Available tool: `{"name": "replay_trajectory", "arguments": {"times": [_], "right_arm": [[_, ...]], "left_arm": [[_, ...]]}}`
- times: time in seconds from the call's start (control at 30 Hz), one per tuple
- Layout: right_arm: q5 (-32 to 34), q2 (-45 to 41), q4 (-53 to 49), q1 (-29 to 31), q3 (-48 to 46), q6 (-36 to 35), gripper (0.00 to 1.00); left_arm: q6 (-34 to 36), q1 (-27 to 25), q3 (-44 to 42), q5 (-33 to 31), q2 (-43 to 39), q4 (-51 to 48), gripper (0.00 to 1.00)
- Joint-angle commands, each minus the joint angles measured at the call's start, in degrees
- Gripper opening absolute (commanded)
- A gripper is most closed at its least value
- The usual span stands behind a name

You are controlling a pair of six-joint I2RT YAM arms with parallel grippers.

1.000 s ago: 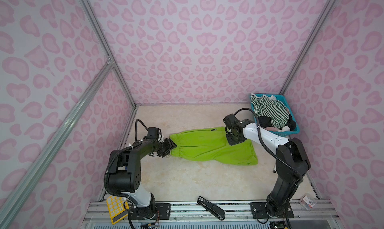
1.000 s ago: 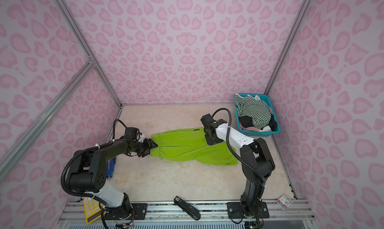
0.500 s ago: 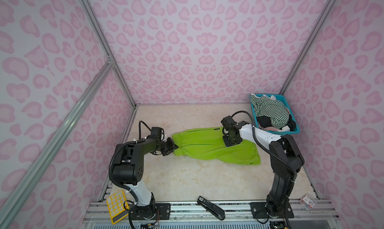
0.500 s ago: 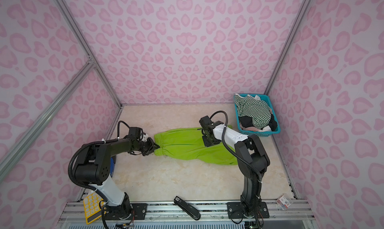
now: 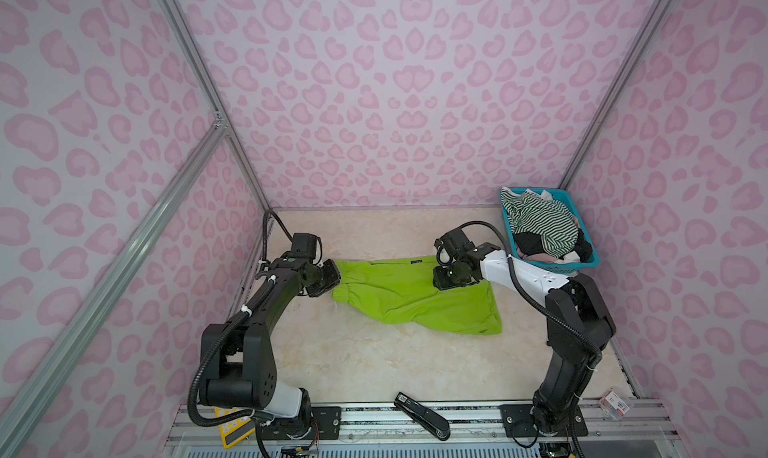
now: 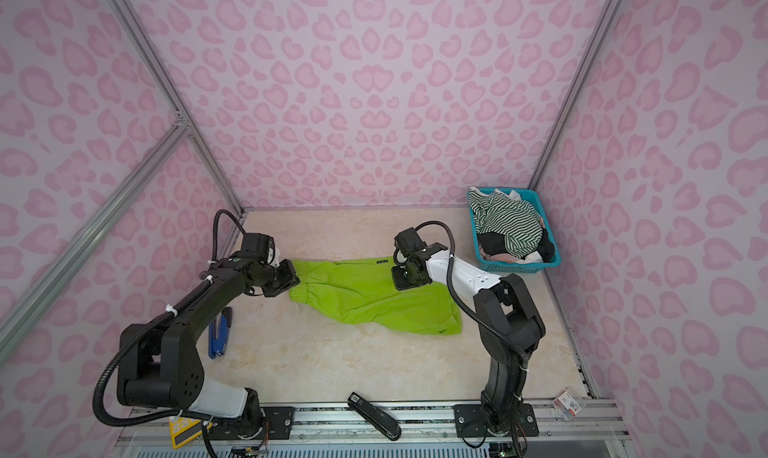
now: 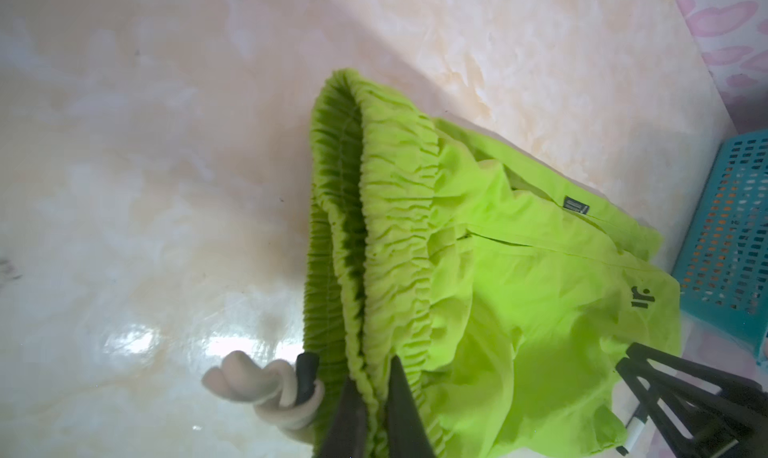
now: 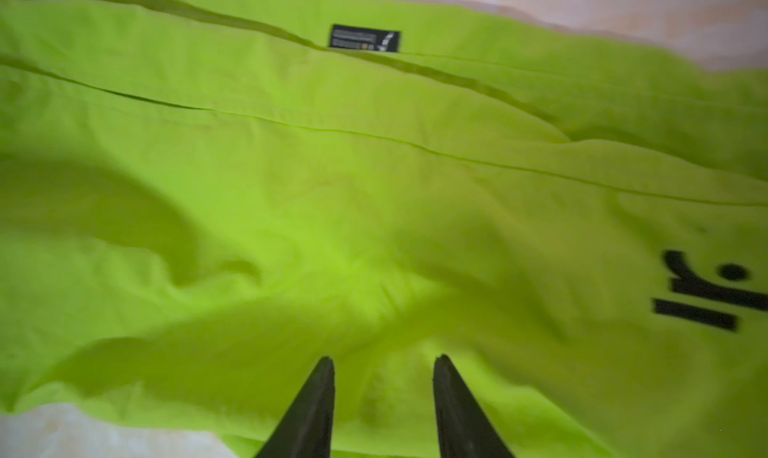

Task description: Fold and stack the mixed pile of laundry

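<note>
Teal basket (image 5: 582, 265) holds striped top (image 5: 540, 223) over black clothes (image 5: 528, 242).

left gripper (image 7: 374, 379) pinched closed, right gripper (image 8: 384, 360) jaws apart, both arms low

Both top views are looking down from high at the front onto the table (image 5: 374, 352), while both wrist cameras are peering close at the same lime-green shorts (image 7: 519, 289).
</note>
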Motion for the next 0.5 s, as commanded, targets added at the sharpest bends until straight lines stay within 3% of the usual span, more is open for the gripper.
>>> {"name": "replay_trajectory", "arguments": {"times": [0.0, 0.23, 0.47], "right_arm": [[-10.3, 3.8, 7.4, 2.3, 0.3, 5.5, 0.39], [-12.4, 15.1, 12.3, 7.2, 5.0, 12.0, 0.33], [-13.0, 23.5, 18.6, 11.5, 11.1, 17.9, 0.3]], "left_arm": [[4.3, -0.9, 2.6, -3.1, -3.6, -5.6, 0.03], [11.6, -5.6, 6.9, -3.2, -9.8, -9.0, 0.03], [15.7, -12.4, 8.2, 2.6, -12.1, -8.1, 0.03]]}}
